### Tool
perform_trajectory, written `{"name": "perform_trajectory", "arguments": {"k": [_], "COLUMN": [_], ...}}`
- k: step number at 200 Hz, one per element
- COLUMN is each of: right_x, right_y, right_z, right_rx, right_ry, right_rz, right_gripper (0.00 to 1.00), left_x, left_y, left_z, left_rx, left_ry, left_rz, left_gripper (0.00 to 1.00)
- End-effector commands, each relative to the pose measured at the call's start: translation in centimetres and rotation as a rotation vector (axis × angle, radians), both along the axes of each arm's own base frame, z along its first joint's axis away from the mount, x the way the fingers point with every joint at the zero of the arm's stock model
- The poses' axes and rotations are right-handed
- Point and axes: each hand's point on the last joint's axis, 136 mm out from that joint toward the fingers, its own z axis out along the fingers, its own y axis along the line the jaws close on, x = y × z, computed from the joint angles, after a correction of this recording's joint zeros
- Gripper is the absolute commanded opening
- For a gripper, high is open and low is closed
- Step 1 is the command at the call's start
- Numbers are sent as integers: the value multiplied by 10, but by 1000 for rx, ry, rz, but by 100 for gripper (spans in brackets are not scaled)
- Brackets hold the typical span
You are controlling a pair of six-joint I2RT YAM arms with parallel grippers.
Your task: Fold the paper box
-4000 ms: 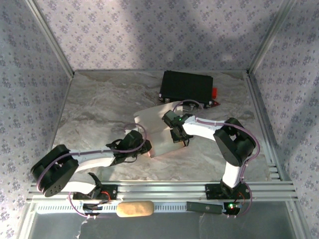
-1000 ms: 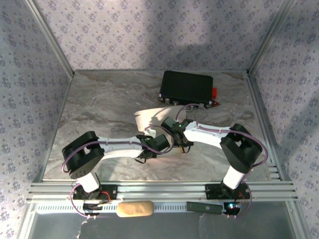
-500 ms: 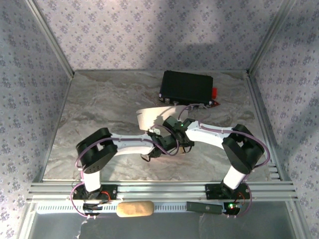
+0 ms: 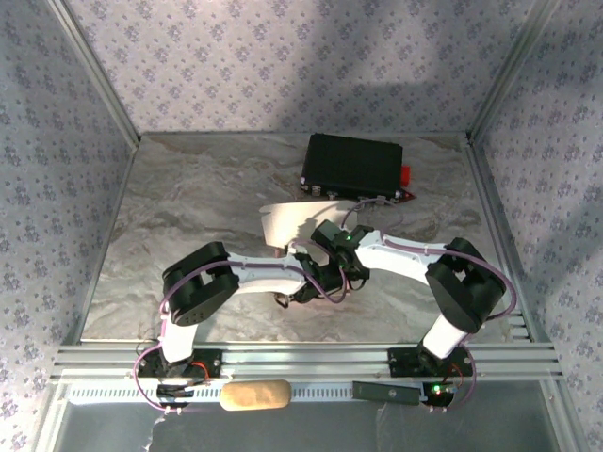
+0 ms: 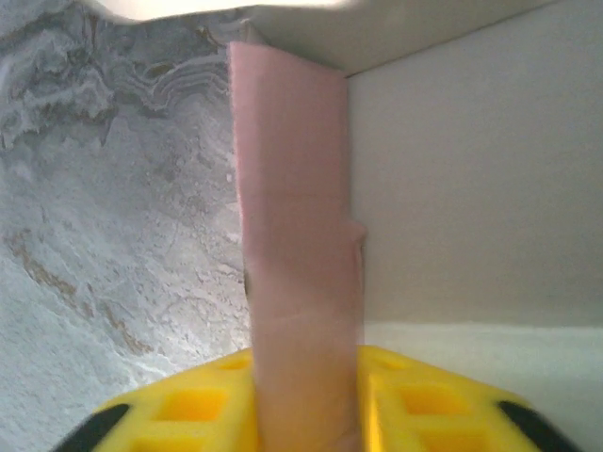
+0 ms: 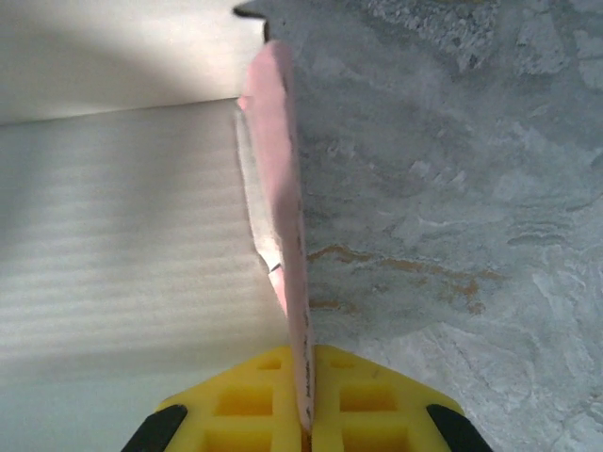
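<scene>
Flowered wallpaper closes in a marbled table point(image 4: 179, 207), with a black case point(image 4: 353, 162) at the far side. The paper box point(image 4: 283, 221) sits mid-table just in front of the case, between your two arms. Over the last few seconds your left arm has swung in from the left, and its elbow now sits much nearer the centre. The box, which lay flatter, now shows a pale panel curled upward. Your right gripper point(image 6: 306, 395) is clenched on the thin edge of a pink wall, with the pale inner face to its left. Your left gripper point(image 5: 306, 414) has a pink flap standing between its yellow pads point(image 5: 188, 405), beside a raised pale wall. You cannot tell from here whether those pads are pinching the flap or have let go. If they have let go, the flap fold is probably set, and the neighbouring wall likely comes next.
</scene>
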Motion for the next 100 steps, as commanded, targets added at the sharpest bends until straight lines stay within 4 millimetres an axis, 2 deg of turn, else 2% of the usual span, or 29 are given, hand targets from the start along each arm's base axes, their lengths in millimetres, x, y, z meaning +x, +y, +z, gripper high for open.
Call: {"name": "perform_trajectory", "arguments": {"k": [1,23,49,76,100], "right_x": [0,-1,0,1,0], "right_y": [4,4,4,5,4], "right_z": [4,2,4,5,5], "right_rx": [4,4,8,14,14], "right_ry": [-35,-33,-38,-42,-42], "right_rz": [-5,-1,-3,0,0], "right_gripper": [0,0,0,0,0], "left_x": [1,5,8,10,11], "left_y": [-5,-7,-6,-9,-5], "left_z": [0,0,0,-7,-13], "left_rx": [-43,-110,-108,-102,-108], "left_ry": [19,34,45,62,84], "left_rz": [-63,-66,-65,-63,-35], "left_gripper": [39,41,36,36,27]}}
